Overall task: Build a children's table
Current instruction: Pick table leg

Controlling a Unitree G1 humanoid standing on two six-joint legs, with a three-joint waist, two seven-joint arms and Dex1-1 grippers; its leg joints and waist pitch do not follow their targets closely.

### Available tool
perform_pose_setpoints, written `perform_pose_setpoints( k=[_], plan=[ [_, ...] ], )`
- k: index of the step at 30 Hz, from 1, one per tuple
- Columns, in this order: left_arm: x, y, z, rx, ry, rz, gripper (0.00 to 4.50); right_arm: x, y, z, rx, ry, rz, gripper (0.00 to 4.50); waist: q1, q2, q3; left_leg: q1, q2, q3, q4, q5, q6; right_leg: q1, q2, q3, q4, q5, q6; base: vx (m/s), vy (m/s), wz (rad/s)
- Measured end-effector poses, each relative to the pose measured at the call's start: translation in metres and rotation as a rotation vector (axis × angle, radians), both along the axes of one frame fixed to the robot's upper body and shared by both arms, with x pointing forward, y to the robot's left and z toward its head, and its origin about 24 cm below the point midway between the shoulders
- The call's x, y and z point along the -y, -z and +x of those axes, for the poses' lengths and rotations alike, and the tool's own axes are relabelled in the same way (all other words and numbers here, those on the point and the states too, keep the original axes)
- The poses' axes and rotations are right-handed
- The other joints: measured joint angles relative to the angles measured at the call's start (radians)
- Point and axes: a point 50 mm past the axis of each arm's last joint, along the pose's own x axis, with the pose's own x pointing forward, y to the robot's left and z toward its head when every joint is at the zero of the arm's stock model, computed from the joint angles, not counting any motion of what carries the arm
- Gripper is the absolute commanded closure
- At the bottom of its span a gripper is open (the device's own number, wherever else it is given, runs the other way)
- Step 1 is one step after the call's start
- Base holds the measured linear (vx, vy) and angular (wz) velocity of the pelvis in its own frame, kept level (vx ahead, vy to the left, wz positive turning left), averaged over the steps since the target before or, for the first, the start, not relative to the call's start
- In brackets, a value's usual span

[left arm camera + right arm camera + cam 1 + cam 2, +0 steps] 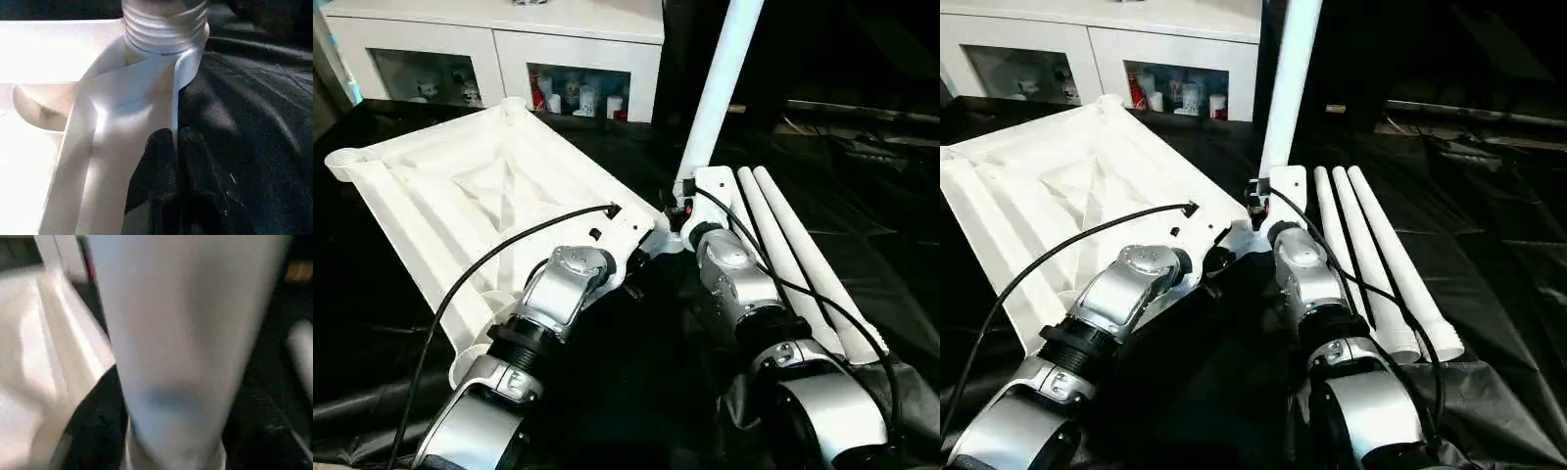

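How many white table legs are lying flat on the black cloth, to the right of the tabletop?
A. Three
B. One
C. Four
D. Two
A. The right eye view shows three loose legs lying side by side on the black cloth, while a fourth leg stands upright at the near corner of the upside-down tabletop.

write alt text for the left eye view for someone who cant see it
A white table leg stands upright at the near corner of an upside-down white tabletop on black sheeting, with the robot's two silver arms reaching to its base. Three more white legs lie side by side to the right, and a white cabinet stands behind.
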Motion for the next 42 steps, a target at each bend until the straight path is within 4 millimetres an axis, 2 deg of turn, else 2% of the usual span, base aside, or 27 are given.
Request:
perform_pose_setpoints(
  k=[8,12,14,16,21,24,29,32,38,42],
  plan=[
    [-0.005,-0.005,0.002,0.036,0.001,0.005,4.5,0.0,0.003,-0.003,-0.012,-0.06,0.033,0.98,0.001,-0.001,0.0,-0.005,0.002,0.002,-0.005,0.001,-0.001,-0.01,0.002,0.001,0.001,0.027,-0.004,0.0,0.0,0.0],
    [-0.008,-0.011,0.003,0.064,0.033,0.0,4.5,0.007,0.006,-0.007,-0.003,-0.101,0.042,0.66,0.003,0.0,0.0,-0.02,0.004,0.003,-0.003,0.006,0.003,-0.026,0.003,0.001,0.006,0.027,-0.005,0.0,0.0,0.0],
    [-0.009,-0.012,0.003,0.064,0.043,-0.002,4.5,0.009,0.002,-0.007,0.005,-0.133,0.052,0.54,0.001,0.0,0.0,-0.023,0.005,0.004,0.0,0.005,0.006,-0.029,0.003,0.001,0.008,0.026,-0.006,0.0,0.0,0.0],
    [-0.014,-0.013,0.002,0.068,0.066,0.006,4.5,0.019,-0.003,-0.01,0.026,-0.174,0.049,0.25,0.005,-0.001,0.001,-0.025,0.005,0.005,0.001,0.004,0.007,-0.03,0.003,0.001,0.009,0.026,-0.007,0.0,0.0,0.0],
    [-0.028,-0.011,-0.001,0.085,0.155,0.025,4.5,0.043,-0.031,-0.021,0.094,-0.35,0.045,0.03,0.014,0.0,0.001,-0.025,0.008,0.008,0.004,0.005,0.007,-0.03,0.003,0.001,0.01,0.026,-0.007,0.0,0.0,0.0],
    [-0.035,-0.01,-0.004,0.076,0.213,0.032,4.5,0.056,-0.04,-0.036,0.107,-0.492,0.005,0.03,0.026,0.0,0.001,-0.023,0.01,0.012,0.004,0.005,0.007,-0.029,0.003,0.001,0.01,0.026,-0.006,0.0,0.0,0.0],
    [-0.052,-0.009,-0.012,0.063,0.31,0.037,4.5,0.075,-0.043,-0.057,0.061,-0.638,-0.079,0.03,0.031,0.001,0.001,-0.018,0.01,0.014,0.004,0.004,0.005,-0.025,0.003,0.002,0.011,0.026,-0.006,0.0,0.0,0.0],
    [-0.063,-0.008,-0.02,0.05,0.397,0.025,4.5,0.082,-0.045,-0.07,0.033,-0.736,-0.127,0.03,0.041,0.001,0.001,-0.018,0.01,0.014,0.004,0.005,0.005,-0.025,0.003,0.003,0.013,0.026,-0.006,0.0,0.0,0.0],
    [-0.068,-0.006,-0.033,0.003,0.524,0.003,4.5,0.091,-0.042,-0.079,-0.008,-0.803,-0.186,0.03,0.067,0.001,0.001,-0.018,0.01,0.015,0.009,0.005,0.006,-0.025,0.002,0.003,0.017,0.025,-0.005,0.0,0.0,0.0],
    [-0.069,-0.006,-0.036,-0.008,0.556,0.009,4.5,0.088,-0.037,-0.082,-0.033,-0.843,-0.198,0.03,0.067,0.001,0.001,-0.019,0.01,0.015,0.013,0.004,0.005,-0.025,0.002,0.003,0.019,0.026,-0.005,0.0,0.0,0.0]
  ],
)
